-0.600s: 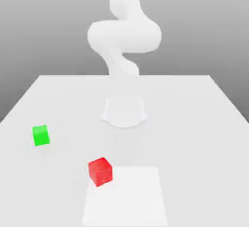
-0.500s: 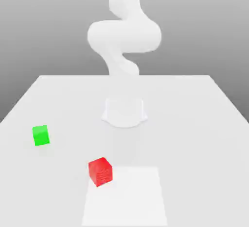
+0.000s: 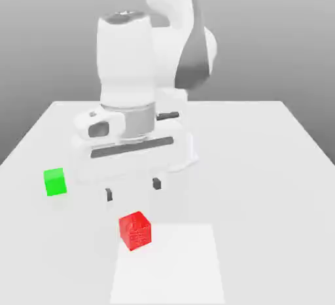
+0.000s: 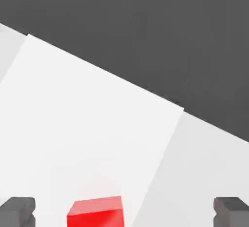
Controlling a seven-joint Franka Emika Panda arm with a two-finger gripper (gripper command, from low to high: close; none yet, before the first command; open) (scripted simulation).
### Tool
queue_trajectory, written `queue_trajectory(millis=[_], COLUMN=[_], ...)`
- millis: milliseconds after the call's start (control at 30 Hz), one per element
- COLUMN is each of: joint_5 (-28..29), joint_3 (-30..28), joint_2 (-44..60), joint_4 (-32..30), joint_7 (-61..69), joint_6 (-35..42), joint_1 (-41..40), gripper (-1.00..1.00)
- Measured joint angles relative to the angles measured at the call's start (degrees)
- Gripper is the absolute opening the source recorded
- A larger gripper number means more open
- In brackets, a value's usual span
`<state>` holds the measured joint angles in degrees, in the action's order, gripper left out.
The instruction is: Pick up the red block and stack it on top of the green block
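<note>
Gripper [image 3: 133,190] hangs wide open above the red block [image 3: 135,230], near the table's [image 3: 262,166] front edge; it should centre over the block before descending.

1. In the hand view the red block [image 4: 96,212] is cut off by the picture's edge — just its top face and a strip of one side show.
2. The two dark fingertips [image 4: 18,210] of the end effector [image 4: 125,211] are also clipped there, each showing as a short stub.
3. In the exterior view the arm [image 3: 167,29] runs out of the picture at the top edge.
4. The counter [image 3: 262,166] is cut off along the exterior view's left, right and near edges, and the arm hides part of its far side.
</note>
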<state>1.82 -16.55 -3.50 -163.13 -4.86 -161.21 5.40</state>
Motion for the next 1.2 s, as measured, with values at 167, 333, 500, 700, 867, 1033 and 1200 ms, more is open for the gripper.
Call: queue_trajectory(millis=[167, 333, 500, 700, 867, 1033, 1200], joint_5=[-9.5, -13.4, -13.2, -2.7, 2.7, 7.6, 11.6], joint_3=[4.4, 10.2, 10.3, 6.1, 3.4, -2.1, -6.9], joint_2=[10.4, 15.5, 15.4, 4.9, -2.4, -7.3, -10.9], joint_4=[0.5, 1.2, 1.2, -0.4, -1.5, -2.2, -3.3], joint_7=[8.1, 11.1, 10.9, 3.4, -1.3, -6.1, -10.3], joint_6=[-8.3, -12.6, -12.4, -3.7, 2.1, 5.6, 8.0], joint_1=[-2.2, -7.0, -7.2, -5.8, -12.0, -21.8, -32.7], gripper=[0.00, -1.00, -1.00, -1.00, -1.00, -1.00, -1.00])
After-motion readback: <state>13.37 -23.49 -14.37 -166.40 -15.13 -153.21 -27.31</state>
